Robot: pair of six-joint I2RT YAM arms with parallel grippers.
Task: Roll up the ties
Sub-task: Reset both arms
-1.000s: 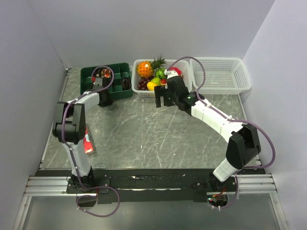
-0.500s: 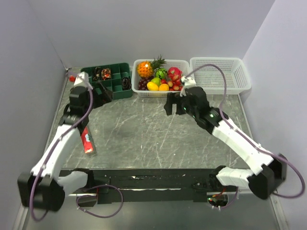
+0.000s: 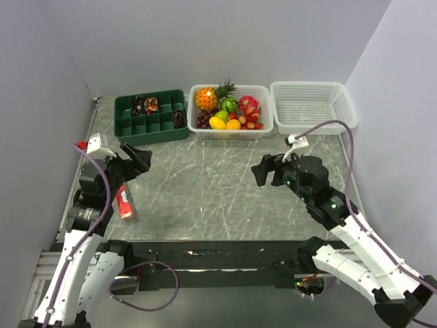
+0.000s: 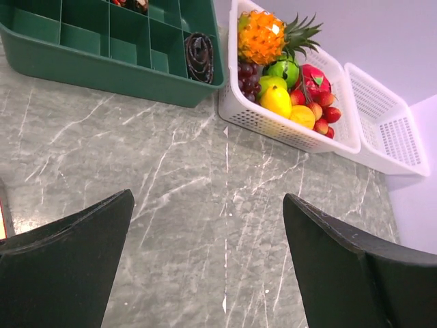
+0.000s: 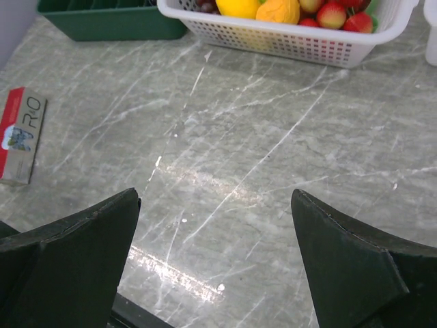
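A dark rolled tie (image 3: 180, 119) sits coiled in the right end compartment of the green compartment tray (image 3: 153, 135) at the back left. It shows in the left wrist view as a dark coil (image 4: 199, 57) inside the tray (image 4: 102, 68). Two more patterned coils (image 3: 145, 104) lie in the tray's back compartments. My left gripper (image 3: 140, 159) hovers over the table's left side, open and empty (image 4: 208, 198), well short of the tray. My right gripper (image 3: 263, 171) hangs open and empty (image 5: 216, 195) over the table's right middle. No flat tie is in view.
A white basket of fruit (image 3: 231, 131) stands to the right of the tray, with an empty white basket (image 3: 314, 106) beyond it. A red box (image 3: 124, 202) lies near the left front edge, also seen in the right wrist view (image 5: 19, 133).
Both arms have pulled back toward the near edge, the left from the green tray, the right from the fruit basket. The left gripper's jaws now stand wide.
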